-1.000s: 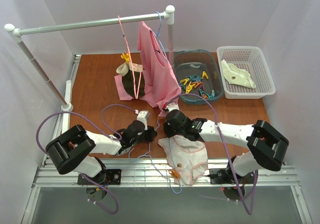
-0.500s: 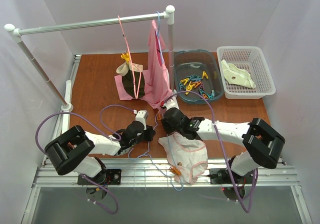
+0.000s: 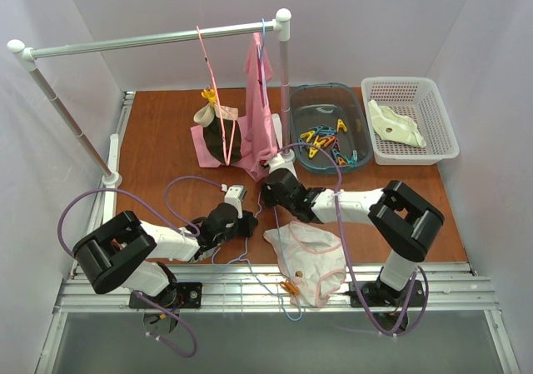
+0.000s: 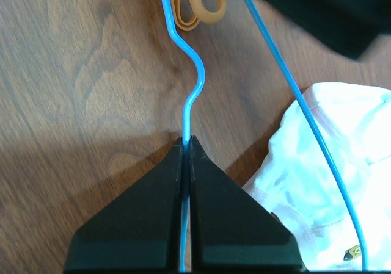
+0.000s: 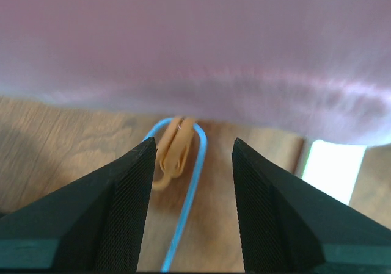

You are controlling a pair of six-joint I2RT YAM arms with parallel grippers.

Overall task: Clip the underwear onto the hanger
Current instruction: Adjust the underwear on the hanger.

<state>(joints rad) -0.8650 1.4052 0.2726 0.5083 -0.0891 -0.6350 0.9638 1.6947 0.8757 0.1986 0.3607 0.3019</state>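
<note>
The underwear (image 3: 310, 253), pale with pink edging, lies bunched on the table by the front edge, with an orange clip (image 3: 290, 288) on its near side. My left gripper (image 3: 248, 221) is shut on the light-blue hanger (image 4: 194, 91), which lies flat on the table; the wire runs straight into the closed jaws. My right gripper (image 3: 271, 192) stands open just behind the underwear. Between its fingers lie another orange clip (image 5: 174, 149) and the hanger's bent end, neither one gripped. The underwear's white fabric (image 4: 324, 164) shows to the right of the left jaws.
A rail (image 3: 158, 39) at the back carries a pink hanger (image 3: 206, 57), dark olive underwear (image 3: 223, 139) and a hanging pink garment (image 3: 260, 116) right behind my right gripper. A blue tub of clips (image 3: 329, 137) and a white basket (image 3: 410, 120) sit at the back right.
My right gripper has left the underwear and moved back and left to the hanger's far end. The pink garment has swung edge-on. The left gripper has held still.
</note>
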